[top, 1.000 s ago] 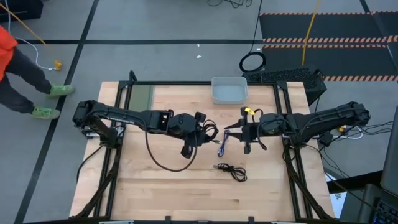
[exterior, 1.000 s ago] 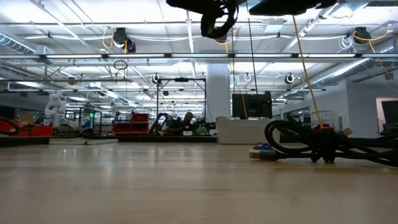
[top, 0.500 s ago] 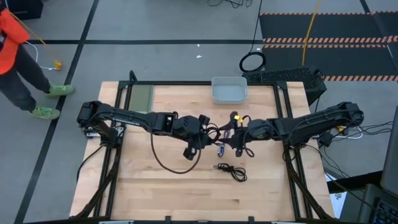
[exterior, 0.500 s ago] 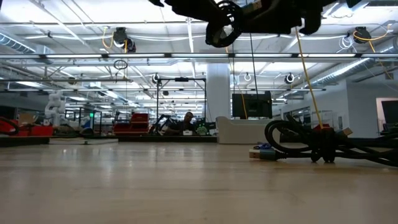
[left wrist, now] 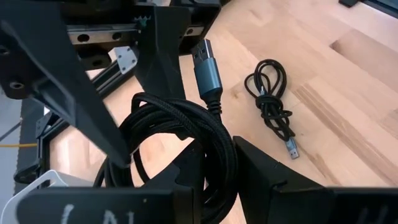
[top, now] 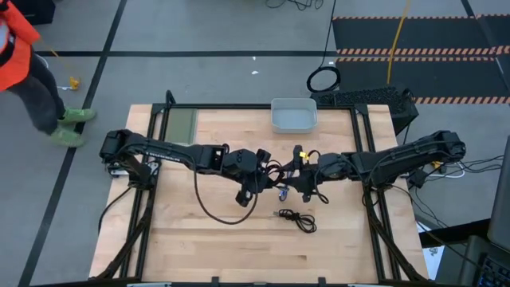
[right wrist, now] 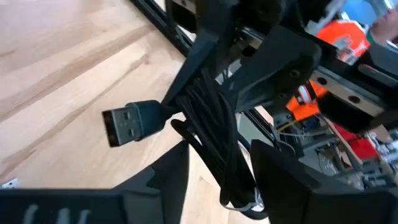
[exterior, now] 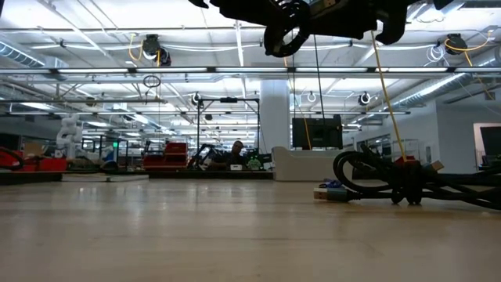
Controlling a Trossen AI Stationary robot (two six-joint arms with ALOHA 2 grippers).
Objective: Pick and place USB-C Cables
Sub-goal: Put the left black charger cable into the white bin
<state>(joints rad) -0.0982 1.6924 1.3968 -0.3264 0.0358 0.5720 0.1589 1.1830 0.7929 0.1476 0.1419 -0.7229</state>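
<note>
Left hand point(left wrist: 205, 180), black coil point(left wrist: 180, 143), no labels

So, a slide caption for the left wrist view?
Left gripper holding a coiled black cable above the wooden table, with a second black cable lying loose on it.

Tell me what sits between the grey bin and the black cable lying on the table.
In the high view, both grippers meet between the grey bin and the loose black cable: the left gripper holds a coiled black cable, facing the right gripper.

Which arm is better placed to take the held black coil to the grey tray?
Likely left: the left pincer clamps the black coil, and the grey tray lies near both. The right pincer is alongside, grip unclear.
</note>
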